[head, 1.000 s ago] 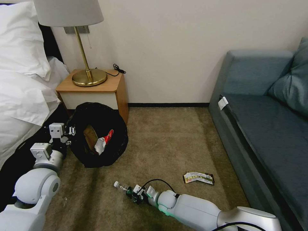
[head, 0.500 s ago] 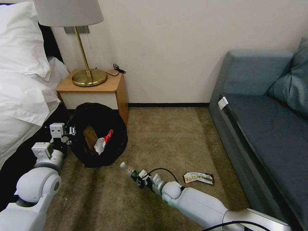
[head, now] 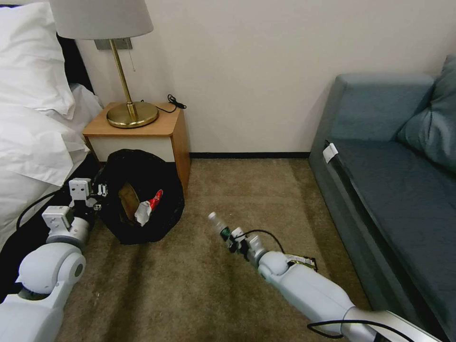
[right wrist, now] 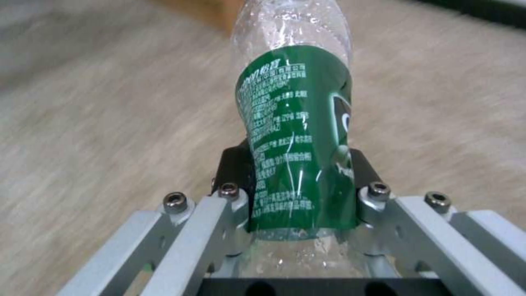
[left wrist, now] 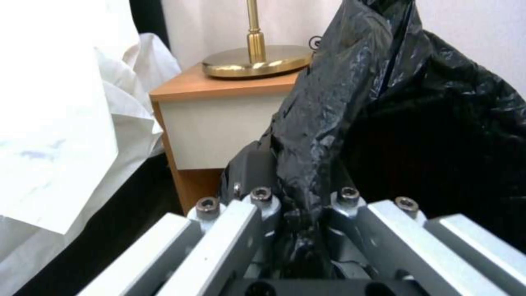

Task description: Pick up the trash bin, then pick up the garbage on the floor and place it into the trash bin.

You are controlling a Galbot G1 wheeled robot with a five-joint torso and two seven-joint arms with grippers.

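Black crinkled bag plastic is bunching between the jaws of the left gripper (head: 97,195), which are closing tight on the liner at the rim of the trash bin (head: 140,197). That gripper is holding the bin at the left of the scene, tipped so its mouth is facing the robot, just in front of the wooden nightstand (head: 142,133) and beside the bed (head: 33,128). Inside the bin a crumpled brown paper (head: 127,198) and a red-and-white packet (head: 148,208) are lying against the black lining. In the left wrist view the liner (left wrist: 323,123) is rising from between the metal fingers (left wrist: 230,230), with the brass lamp base (left wrist: 254,61) on the nightstand beyond it.

Right of the bin and apart from it, the right gripper (head: 232,237) is clamping its jaws around the small clear bottle (head: 218,224), whose capped end is pointing up and toward the bin. In the right wrist view the green label (right wrist: 296,135) is sitting squeezed between the fingers (right wrist: 219,218), above the beige carpet floor (head: 199,285). A flat black-white-yellow wrapper (head: 304,260) is lying on the floor near the grey-blue sofa (head: 394,156), partly hidden behind the right arm.
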